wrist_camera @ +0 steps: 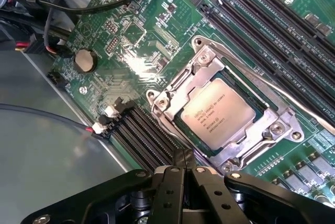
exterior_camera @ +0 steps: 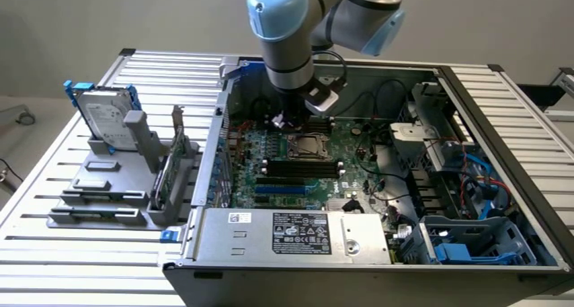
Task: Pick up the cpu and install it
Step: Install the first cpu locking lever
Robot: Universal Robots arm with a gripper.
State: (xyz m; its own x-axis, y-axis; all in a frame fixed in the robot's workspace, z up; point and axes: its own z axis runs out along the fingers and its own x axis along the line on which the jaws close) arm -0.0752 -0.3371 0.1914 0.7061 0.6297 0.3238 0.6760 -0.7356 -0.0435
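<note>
The cpu (wrist_camera: 217,111), a small square chip with a silver-grey top plate and printed text, lies flat inside the metal-framed socket (wrist_camera: 282,124) on the green motherboard (wrist_camera: 131,62). My gripper (wrist_camera: 182,157) is shut with nothing between its black fingers, its tips just off the socket's edge, apart from the chip. In the exterior view the gripper (exterior_camera: 285,122) hangs inside the open computer case, slightly behind the socket (exterior_camera: 307,146).
Black memory slots (wrist_camera: 272,20) flank the socket on two sides. Cables (wrist_camera: 78,9) run by the board's edge. A hard drive (exterior_camera: 103,115) with blue bracket stands in a grey holder (exterior_camera: 99,199) at the exterior view's left. The power supply (exterior_camera: 300,233) lies at the case front.
</note>
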